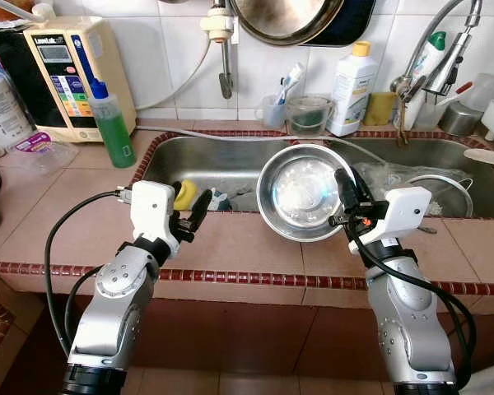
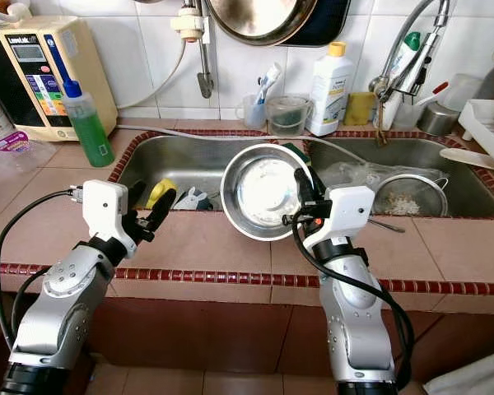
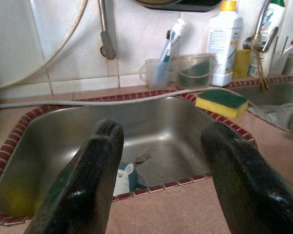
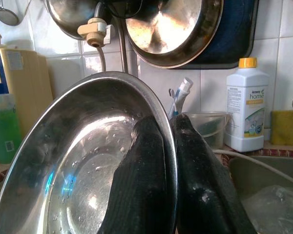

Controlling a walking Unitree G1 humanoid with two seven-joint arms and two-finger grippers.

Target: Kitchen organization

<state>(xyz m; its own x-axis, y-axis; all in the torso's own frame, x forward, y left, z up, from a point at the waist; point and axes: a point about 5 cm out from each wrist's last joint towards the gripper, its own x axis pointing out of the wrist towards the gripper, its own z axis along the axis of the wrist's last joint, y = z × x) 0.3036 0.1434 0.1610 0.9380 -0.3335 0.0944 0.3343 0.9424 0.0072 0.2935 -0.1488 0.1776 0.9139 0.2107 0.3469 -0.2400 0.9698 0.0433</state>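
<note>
A wet steel bowl (image 1: 300, 193) is held tilted above the front rim of the sink (image 1: 230, 152), near the divider between the two basins. My right gripper (image 1: 343, 191) is shut on the bowl's right rim, one finger inside and one outside, as the right wrist view shows (image 4: 168, 126). My left gripper (image 1: 191, 216) hangs open and holds nothing over the counter at the front edge of the left basin. In that basin lie a yellow sponge (image 1: 184, 195), a fork and a small blue-and-white item (image 3: 122, 175).
A green soap bottle (image 1: 113, 127) and a beige water machine (image 1: 70, 78) stand at the back left. A white bottle (image 1: 351, 89), cups and a faucet (image 1: 424, 62) line the back ledge. A strainer (image 2: 410, 196) lies in the right basin. A green-yellow sponge (image 3: 221, 101) sits on the divider.
</note>
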